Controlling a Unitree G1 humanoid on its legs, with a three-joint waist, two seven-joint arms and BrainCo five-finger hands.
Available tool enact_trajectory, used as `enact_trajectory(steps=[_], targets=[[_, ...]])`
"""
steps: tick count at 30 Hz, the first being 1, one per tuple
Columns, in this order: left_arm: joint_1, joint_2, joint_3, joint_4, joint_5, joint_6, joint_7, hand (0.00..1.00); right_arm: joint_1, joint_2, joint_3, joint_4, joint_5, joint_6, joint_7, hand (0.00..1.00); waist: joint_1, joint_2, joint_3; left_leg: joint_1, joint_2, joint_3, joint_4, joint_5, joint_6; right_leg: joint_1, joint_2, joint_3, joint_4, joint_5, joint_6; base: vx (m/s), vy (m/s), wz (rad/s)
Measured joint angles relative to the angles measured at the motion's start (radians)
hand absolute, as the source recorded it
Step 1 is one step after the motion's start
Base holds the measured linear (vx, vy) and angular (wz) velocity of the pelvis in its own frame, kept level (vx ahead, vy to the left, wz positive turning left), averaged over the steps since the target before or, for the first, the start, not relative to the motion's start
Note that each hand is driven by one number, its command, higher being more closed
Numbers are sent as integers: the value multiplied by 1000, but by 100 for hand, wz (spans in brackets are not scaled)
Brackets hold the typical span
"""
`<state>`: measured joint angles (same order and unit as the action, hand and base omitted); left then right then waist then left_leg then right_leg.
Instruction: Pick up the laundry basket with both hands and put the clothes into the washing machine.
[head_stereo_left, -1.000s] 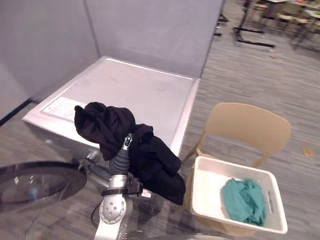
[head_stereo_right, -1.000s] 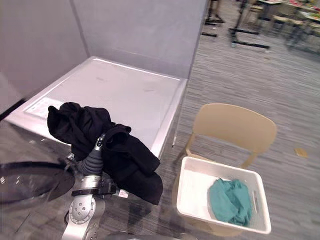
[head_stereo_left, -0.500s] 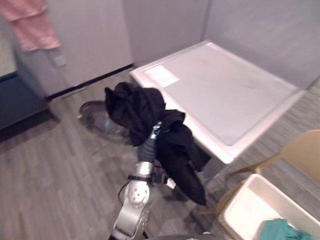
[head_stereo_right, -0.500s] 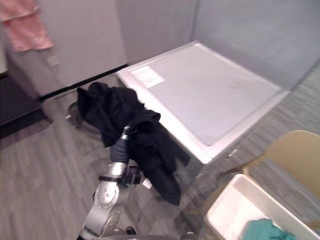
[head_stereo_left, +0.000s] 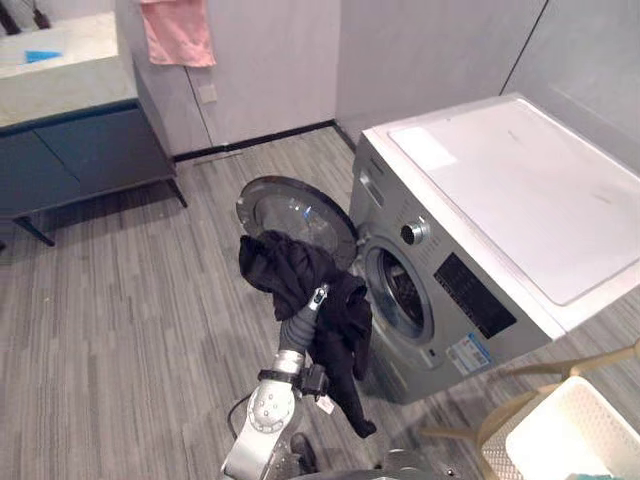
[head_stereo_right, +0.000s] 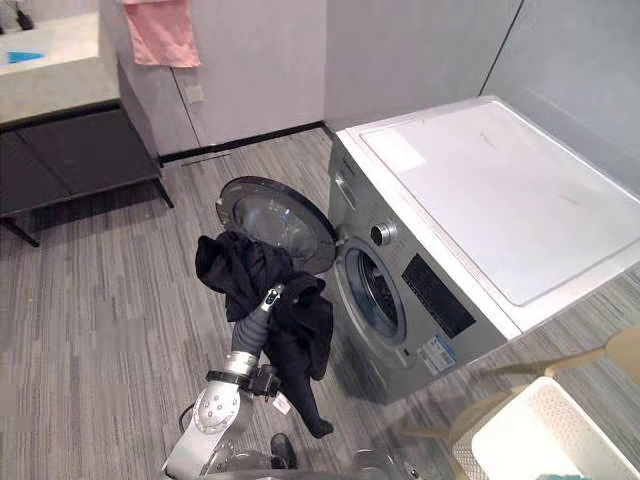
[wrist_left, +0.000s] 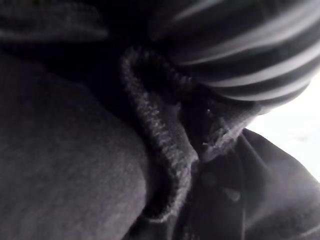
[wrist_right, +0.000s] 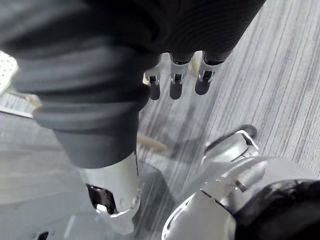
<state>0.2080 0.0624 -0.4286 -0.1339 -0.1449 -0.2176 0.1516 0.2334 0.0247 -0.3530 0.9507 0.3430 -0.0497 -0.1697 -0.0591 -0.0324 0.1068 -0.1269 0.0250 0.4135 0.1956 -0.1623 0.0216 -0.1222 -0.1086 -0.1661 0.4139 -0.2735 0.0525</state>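
Well, the left hand (head_stereo_left: 303, 318) is held up in front of the robot, and a black piece of clothing (head_stereo_left: 288, 272) is gripped in its fingers. The cloth covers the hand like a hat, but the hand is closed on it. Most of the cloth sits in a bunch over the hand. One long end hangs down past the wrist, on the side nearer the washing machine (head_stereo_left: 500, 190). In the left wrist view the dark cloth is pressed up close against the hand's ribbed cover.

The right hand (wrist_right: 172, 82) hangs low over the grey floor (head_stereo_left: 120, 320). Its fingers are loose and point down, and it holds nothing.

The washing machine stands just past the black clothing. It has a silver front and a white top. Its round door (head_stereo_left: 290, 212) is swung wide open, and the dark round hole (head_stereo_left: 398, 290) in the front shows. The clothing is outside the machine, in front of the open door and just beside the hole. It is not clear if it touches the machine.

The white laundry basket (head_stereo_left: 560, 445) sits on a tan chair (head_stereo_left: 497, 425), well apart from both hands.

Farther off, a pink towel (head_stereo_left: 178, 30) hangs on the wall above a dark cabinet (head_stereo_left: 80, 150).
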Motion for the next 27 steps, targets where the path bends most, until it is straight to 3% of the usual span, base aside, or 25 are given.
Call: enact_trajectory(steps=[1, 2, 5, 12, 13, 15, 17, 19, 21, 23, 24, 25, 26, 27], targets=[[5, -1, 1, 0, 0, 2, -1, 100, 1, 0, 4, -2, 0, -1, 0, 0, 1, 11, 5, 0, 0, -1, -4, 7, -2, -14, 21, 0, -3, -3, -7, 6, -135, 24], [13, -9, 3, 1, 0, 9, -5, 100, 5, -5, 17, -22, 2, -3, 2, 0, -7, 13, 7, 0, -1, -29, -5, 30, 2, -27, 62, 15, -17, 1, -36, -5, -93, 32], [29, -27, 8, 2, 1, 17, -19, 100, 15, -6, 20, -35, 3, -9, 6, 0, -10, 18, 8, 1, -8, -63, -15, 40, -11, -2, 78, 27, -42, 14, -84, 79, -89, 38], [72, -65, 87, -1, 0, 18, -43, 100, 39, 2, 23, -73, 0, -7, 19, 0, 1, 20, 4, 39, 43, 1, 2, 56, -7, 94, 76, -88, -85, 14, -84, 117, -109, 42], [85, -78, 112, -11, 0, 19, -45, 100, 39, 0, 31, -77, 0, -11, 20, 0, 14, 26, 3, 31, 53, -1, 54, 44, 9, 109, 76, -93, -86, 12, -83, 100, 12, 19], [102, -75, 140, -30, 0, 20, -45, 100, 36, 8, 40, -84, 1, -12, 20, 0, 23, 8, 17, -20, 83, 5, 224, 38, 13, 145, 70, -102, -96, 7, -79, 81, 13, 27], [133, -78, 188, -55, -1, 25, -43, 100, 38, 10, 42, -103, 1, -13, 20, 0, 39, 7, 22, -119, 150, 4, 488, 39, 13, 184, 71, -101, -114, -37, -98, 34, 47, 14], [150, -79, 207, -58, -1, 36, -42, 100, 41, 6, 46, -115, 1, -12, 19, 0, 56, 12, 32, -157, 195, 1, 589, -1, 20, 202, 73, -90, -106, -58, -98, 21, 124, -14], [166, -81, 219, -58, -1, 39, -43, 100, 39, 2, 65, -140, 0, -11, 19, 0, 76, 14, 32, -160, 212, -38, 544, -52, -1, 201, 67, -46, -80, -90, -102, 91, 176, -46], [173, -86, 238, -58, 0, 45, -41, 100, 29, -1, 97, -166, -1, -11, 18, 0, 80, 8, 29, -181, 173, -177, 432, -61, -24, 166, 51, 12, -35, -116, -77, 192, 278, -80], [174, -94, 242, -58, 1, 48, -37, 100, 21, -5, 109, -185, -2, -11, 17, 0, 93, 22, 20, -166, 150, -283, 301, -44, -51, 127, 52, 65, 4, -135, -47, 173, 262, -113], [167, -89, 245, -49, 1, 51, -36, 100, 10, -5, 116, -181, -11, -10, 17, 0, 100, 19, 14, -155, 137, -294, 296, -16, -101, 106, 43, 109, 33, -149, -25, 307, 333, -111], [166, -81, 243, -47, 2, 59, -36, 100, 19, 16, 136, -187, -23, -7, 17, 0, 70, -14, -4, -154, 115, -258, 317, -38, -80, 101, 15, 155, 17, -139, 3, 284, 256, -86], [165, -82, 242, -47, 2, 60, -36, 100, 18, 15, 146, -188, -26, -6, 18, 0, 71, -22, -9, -148, 120, -226, 345, -61, -64, 100, 7, 189, 9, -134, 14, 296, 248, -74]])
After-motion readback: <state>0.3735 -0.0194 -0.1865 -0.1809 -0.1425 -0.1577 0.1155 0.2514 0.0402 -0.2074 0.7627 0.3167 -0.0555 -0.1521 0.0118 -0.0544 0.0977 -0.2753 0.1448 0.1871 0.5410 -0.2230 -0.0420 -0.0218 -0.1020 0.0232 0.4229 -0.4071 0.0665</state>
